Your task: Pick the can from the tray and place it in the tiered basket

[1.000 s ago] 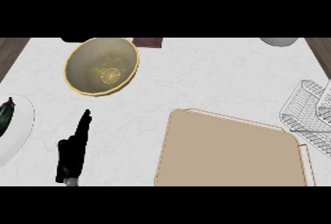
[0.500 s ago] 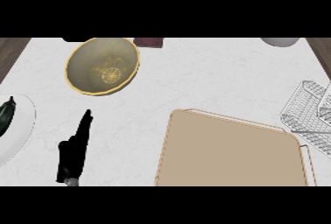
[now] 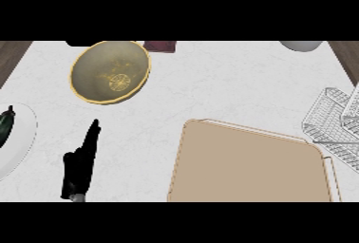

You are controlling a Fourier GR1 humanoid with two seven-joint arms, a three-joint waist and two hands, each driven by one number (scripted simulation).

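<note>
Head view. The tan tray (image 3: pixel 249 166) lies at the surface's near edge, right of centre, its near side cut off by the view's lower edge; its top shows bare and the can appears nowhere in this view, so its place and long axis cannot be told. The white wire tiered basket (image 3: pixel 335 126) stands at the surface's right edge, partly cut off. The left hand (image 3: pixel 80 161) rests near the near-left corner, fingers straight and together, pointing toward the far edge, holding nothing. The right hand does not show. The surface (image 3: pixel 224 80) is white marble; dark wood shows beyond its far corners. A gold-rimmed bowl (image 3: pixel 111 71) sits toward the far-left. A white plate (image 3: pixel 21 142) at the left edge bears a dark green vegetable (image 3: pixel 5 124), both partly cut off. At the far edge, a dark red object (image 3: pixel 160 45) and a pale round vessel (image 3: pixel 301 45) are cut off and hard to identify
</note>
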